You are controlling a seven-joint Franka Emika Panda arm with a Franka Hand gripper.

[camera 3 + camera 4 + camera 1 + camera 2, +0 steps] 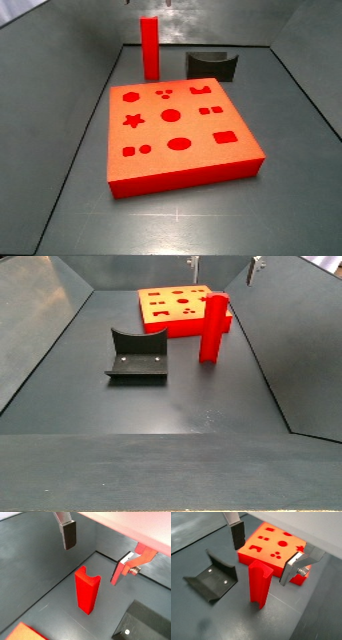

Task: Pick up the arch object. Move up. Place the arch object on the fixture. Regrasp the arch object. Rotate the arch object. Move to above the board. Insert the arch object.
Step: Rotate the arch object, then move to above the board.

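Note:
The arch object (259,584) is a slim bright red bar standing upright on the dark floor, its notched end up, also in a wrist view (85,592) and in both side views (151,48) (213,328). It stands just beside the board (271,544), on the same side as the fixture (211,577). My gripper (266,554) hangs open above the bar's top end, one finger on each side, touching nothing. One dark pad (69,536) shows clearly. In a side view only the fingertips (254,268) show at the frame's upper edge.
The orange-red board (174,125) with shaped holes lies flat mid-floor. The dark fixture (138,356) sits on the floor a short way from the bar (211,63). Sloping grey walls (40,326) enclose the work area.

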